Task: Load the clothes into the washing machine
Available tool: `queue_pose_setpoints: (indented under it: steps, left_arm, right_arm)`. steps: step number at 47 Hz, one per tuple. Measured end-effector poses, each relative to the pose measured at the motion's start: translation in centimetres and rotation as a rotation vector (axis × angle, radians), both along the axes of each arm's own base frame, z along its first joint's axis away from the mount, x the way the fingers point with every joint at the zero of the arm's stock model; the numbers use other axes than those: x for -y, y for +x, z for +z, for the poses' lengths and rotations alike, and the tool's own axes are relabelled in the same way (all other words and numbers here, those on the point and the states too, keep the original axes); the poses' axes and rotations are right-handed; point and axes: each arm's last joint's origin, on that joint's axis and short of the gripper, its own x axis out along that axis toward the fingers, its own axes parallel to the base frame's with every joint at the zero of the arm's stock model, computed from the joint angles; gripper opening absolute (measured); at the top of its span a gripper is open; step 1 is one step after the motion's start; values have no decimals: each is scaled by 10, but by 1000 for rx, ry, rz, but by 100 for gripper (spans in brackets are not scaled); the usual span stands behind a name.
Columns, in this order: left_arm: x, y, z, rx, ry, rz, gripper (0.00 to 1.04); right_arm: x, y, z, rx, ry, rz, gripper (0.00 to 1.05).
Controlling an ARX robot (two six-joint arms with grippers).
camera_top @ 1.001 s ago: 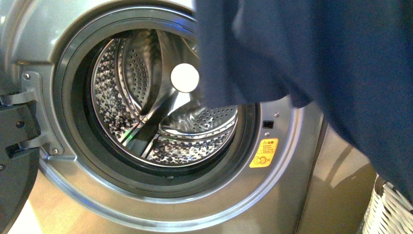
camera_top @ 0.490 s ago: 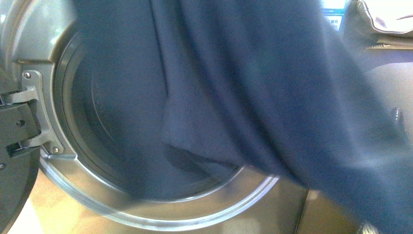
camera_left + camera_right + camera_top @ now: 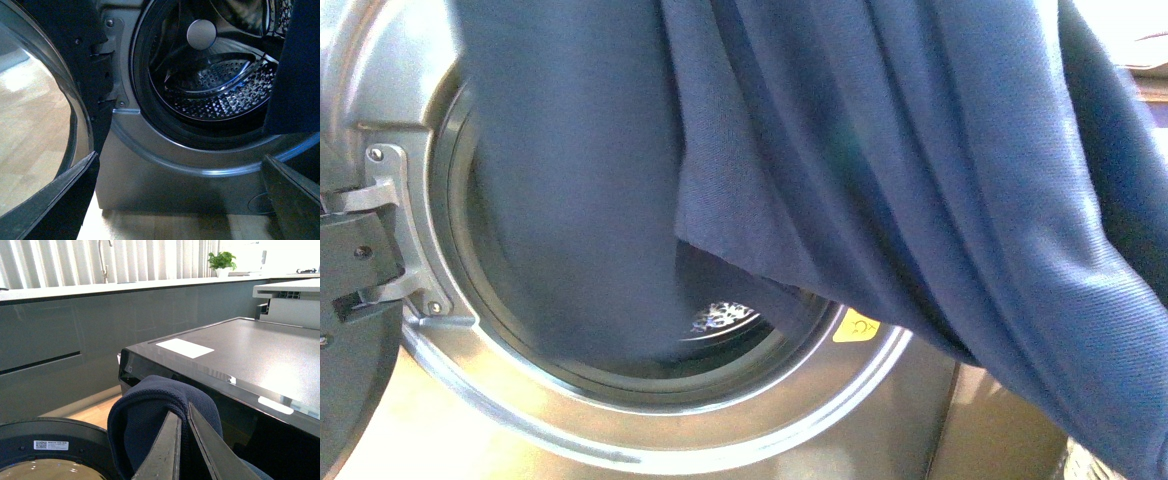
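Navy knit item: the clothes (image 3: 880, 150) are hanging directly in front of the washer (image 3: 740, 430). In the front view they are spreading from 12 o'clock down to 4 o'clock and covering most of the porthole. They are not yet lying in the drum (image 3: 720, 318); only a small patch of its perforated steel is showing under the hem, at 6 o'clock of the opening.

- Sticker (image 3: 857, 326): yellow, half hidden, peeking out below the fabric at 5 o'clock of the porthole.
- Hinge (image 3: 382, 225): grey metal, sitting at 9 o'clock of the porthole.
- Door (image 3: 345, 350): dark, standing open at 8 o'clock of the front view.
- Right end effector (image 3: 180, 415): clenched. Its fingers are pressing together on a fold of the clothes, and the fabric is wrapping over the tips. Behind it a dark flat top (image 3: 250, 355) is carrying a white label (image 3: 185, 347). A potted plant (image 3: 222, 260) is standing far back.
- Left end effector (image 3: 180, 157): released. Its two dark fingers (image 3: 65, 195) are spreading wide with nothing between them, facing the lower front of the washer.
- Gasket (image 3: 145, 90): dark rubber, ringing the bright drum in the left wrist view. One edge of the clothes is hanging across the side of the opening there.
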Motion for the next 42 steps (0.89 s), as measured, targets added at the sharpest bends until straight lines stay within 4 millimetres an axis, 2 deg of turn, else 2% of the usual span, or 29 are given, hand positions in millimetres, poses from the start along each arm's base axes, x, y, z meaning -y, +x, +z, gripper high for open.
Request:
queue_pose_setpoints:
  steps: [32,37,42]
  left_arm:
    - [0,0,0,0,0,0,98]
    - [-2,1,9,84,-86,-147,98]
    - [-10,6,16,124,-146,-214,98]
  right_arm:
    - [0,0,0,0,0,0,3]
    - [0,0,0,0,1,0,3]
    - [0,0,0,0,0,1,3]
